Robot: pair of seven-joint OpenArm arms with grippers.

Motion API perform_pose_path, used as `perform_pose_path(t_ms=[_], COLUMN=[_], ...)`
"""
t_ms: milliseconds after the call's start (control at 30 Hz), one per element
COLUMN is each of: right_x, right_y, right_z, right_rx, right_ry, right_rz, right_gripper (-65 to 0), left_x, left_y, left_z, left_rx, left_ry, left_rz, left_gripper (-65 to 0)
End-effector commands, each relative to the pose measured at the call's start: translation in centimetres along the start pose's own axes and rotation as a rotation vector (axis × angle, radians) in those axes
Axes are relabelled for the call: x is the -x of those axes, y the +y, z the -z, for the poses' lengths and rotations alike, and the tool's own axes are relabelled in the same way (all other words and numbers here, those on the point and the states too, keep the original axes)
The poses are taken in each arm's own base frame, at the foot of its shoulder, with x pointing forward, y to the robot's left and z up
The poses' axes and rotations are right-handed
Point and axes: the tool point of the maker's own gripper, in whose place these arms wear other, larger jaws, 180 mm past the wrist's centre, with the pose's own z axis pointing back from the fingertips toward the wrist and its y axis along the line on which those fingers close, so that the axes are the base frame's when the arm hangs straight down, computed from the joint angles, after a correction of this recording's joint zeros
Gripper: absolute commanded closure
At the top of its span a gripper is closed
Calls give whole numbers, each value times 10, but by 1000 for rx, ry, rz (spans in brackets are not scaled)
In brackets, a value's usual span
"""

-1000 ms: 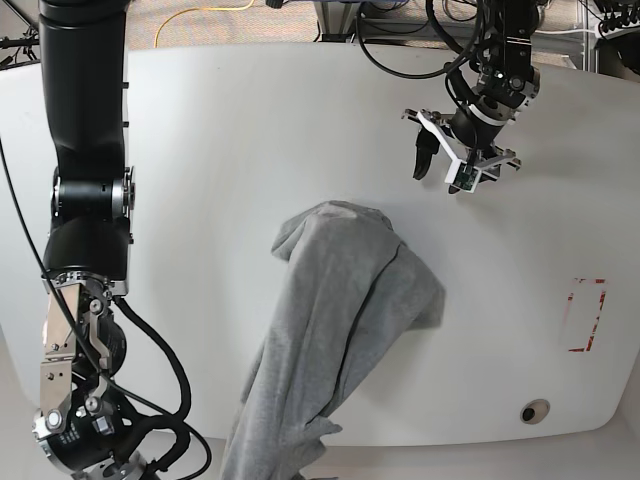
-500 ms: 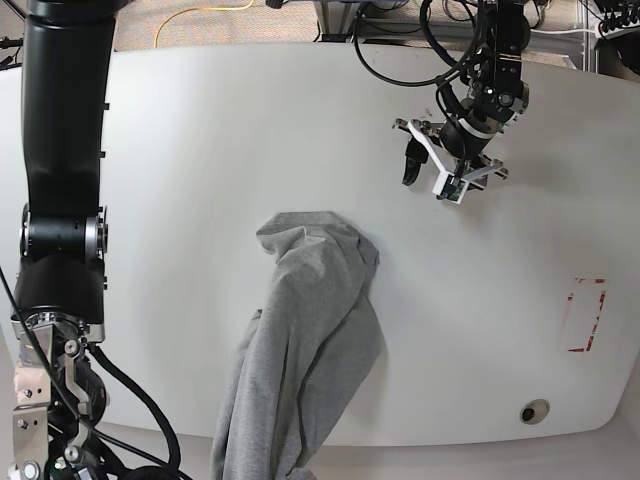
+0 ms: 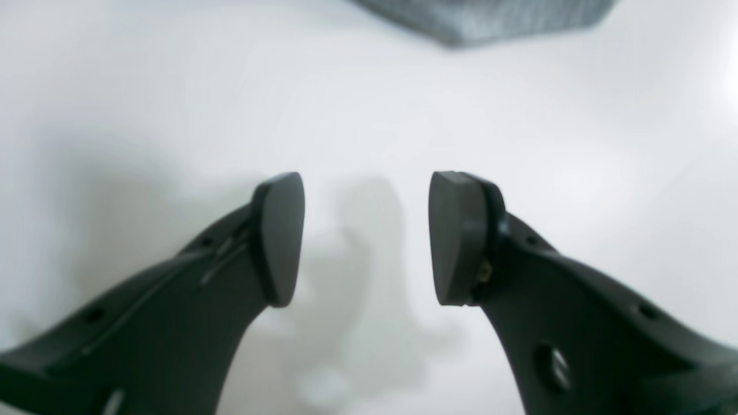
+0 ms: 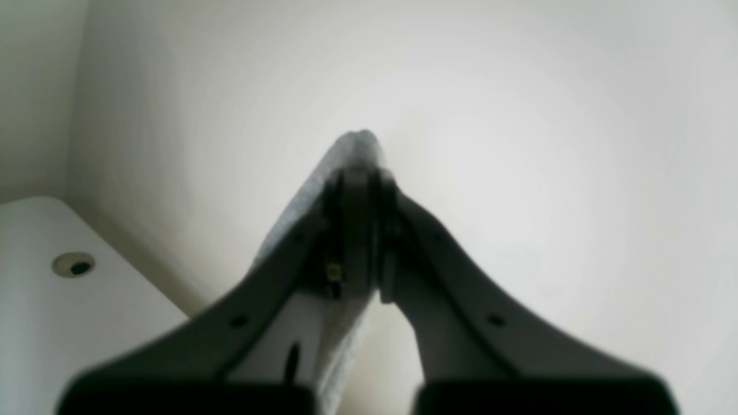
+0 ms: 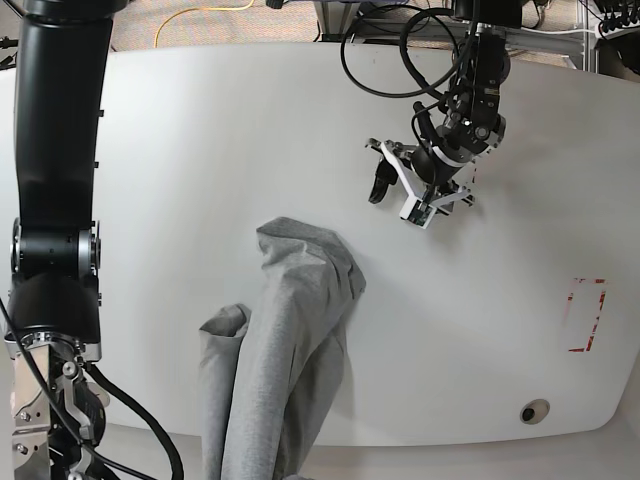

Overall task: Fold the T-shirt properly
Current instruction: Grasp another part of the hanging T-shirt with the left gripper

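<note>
Shirt hangs bunched at lower centre-left of the base view, right jaws clamped on it, left jaws open and empty.
White surface fills most of the frame. Grey shirt is a long crumpled strip running from mid-frame down past the bottom edge, upper end lying on the surface. Right arm is along the left edge; right gripper is closed on a fold of shirt cloth, seen in its wrist view. Left gripper is upper right of centre, well above the surface, apart from the shirt, jaws parted with nothing between. Red marking at right edge, small hole at lower right.
</note>
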Motion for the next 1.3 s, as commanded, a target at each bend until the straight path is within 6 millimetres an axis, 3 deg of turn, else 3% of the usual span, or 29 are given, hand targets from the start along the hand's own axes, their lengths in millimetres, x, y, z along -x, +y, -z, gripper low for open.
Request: perform_pose_path(t_ms=[0, 733, 833, 1067, 1267], right_x=[-37, -29, -28, -27, -26], right_y=[-16, -21, -21, -21, -21], right_z=[-5, -3, -3, -3, -3], right_rx=[34, 43, 42, 42, 42], right_ry=[-89, -66, -65, -63, -61], right_rz=[-19, -7, -7, -6, -6], right_gripper=[0, 0, 0, 0, 0], left_x=[-20, -19, -20, -19, -27], left_y=[-8, -32, -23, -5, -1], left_z=[9, 74, 83, 97, 99], left_rx=[22, 106, 75, 3, -3], left_ry=[-60, 14, 35, 69, 59], left_rz=[-29, -165, -189, -233, -229], left_gripper=[-319, -319, -324, -465, -469])
